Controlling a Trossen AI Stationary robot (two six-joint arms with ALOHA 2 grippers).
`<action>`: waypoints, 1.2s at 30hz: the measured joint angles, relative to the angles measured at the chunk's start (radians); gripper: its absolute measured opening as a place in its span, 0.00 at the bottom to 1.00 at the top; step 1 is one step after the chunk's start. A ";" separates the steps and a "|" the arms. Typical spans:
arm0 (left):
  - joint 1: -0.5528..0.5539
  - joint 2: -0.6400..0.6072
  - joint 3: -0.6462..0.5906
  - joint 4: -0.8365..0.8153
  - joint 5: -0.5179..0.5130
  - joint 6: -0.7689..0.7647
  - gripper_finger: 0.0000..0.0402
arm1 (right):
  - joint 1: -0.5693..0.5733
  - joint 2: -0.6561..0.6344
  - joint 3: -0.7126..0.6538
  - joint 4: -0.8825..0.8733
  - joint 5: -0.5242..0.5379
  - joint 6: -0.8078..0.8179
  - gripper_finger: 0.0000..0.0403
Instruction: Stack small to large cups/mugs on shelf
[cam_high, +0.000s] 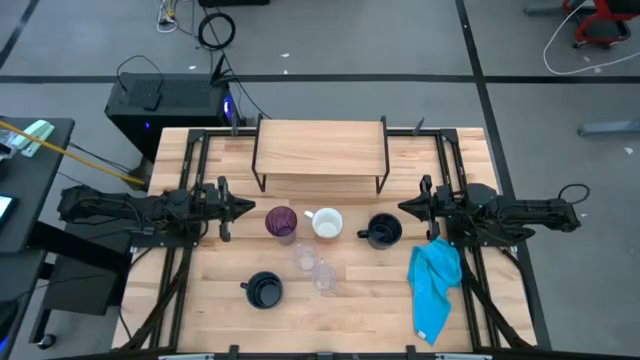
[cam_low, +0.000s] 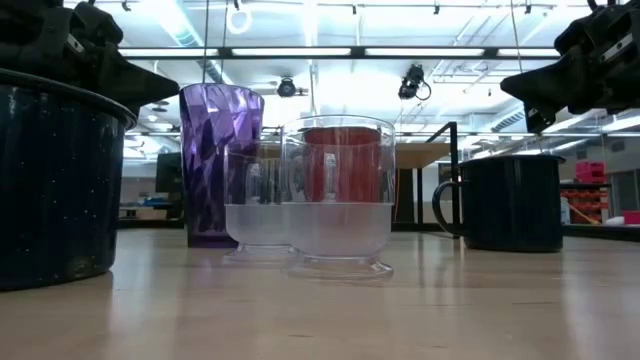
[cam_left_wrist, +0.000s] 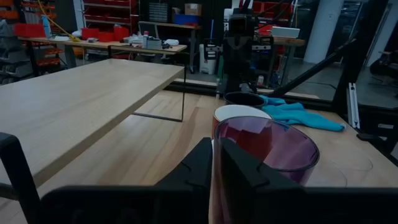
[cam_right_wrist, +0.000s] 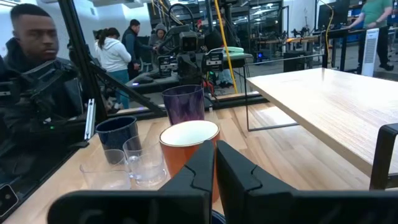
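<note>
**Both arms waiting level with the cup row, shelf top bare**

I am holding the left end effector (cam_high: 243, 209) at the left of the high view, its fingers pressed together and gripping nothing, tip aimed at the purple tumbler (cam_high: 281, 222) just beside it. The right end effector (cam_high: 408, 208) is mirroring it at the right, likewise closed and empty, facing the nearer black mug (cam_high: 384, 231). I am judging this symmetric pose as a start position: each arm is lined up with the end of the row it can reach.

The white mug (cam_high: 327, 223) is standing between tumbler and black mug, all three in a line just below the shelf (cam_high: 320, 147), which is carrying nothing. The two clear cups (cam_high: 314, 266) are sitting touching or nearly so, lower in the frame, and a second black mug (cam_high: 264, 290) is lying further toward the lower left. All are upright on the worktop (cam_high: 370, 310), so no stacking has begun. A blue cloth (cam_high: 434, 285) is lying at the lower right, beside the right arm.
</note>
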 joint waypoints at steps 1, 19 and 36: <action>0.000 0.000 0.000 0.000 0.000 0.000 0.09 | 0.000 0.000 0.000 0.000 0.000 0.000 0.06; 0.000 0.000 0.000 0.000 0.000 0.000 0.09 | 0.000 0.000 0.000 0.000 0.000 0.000 0.06; 0.000 0.000 0.000 0.000 0.000 0.001 0.09 | 0.000 0.000 0.000 0.000 0.000 0.000 0.06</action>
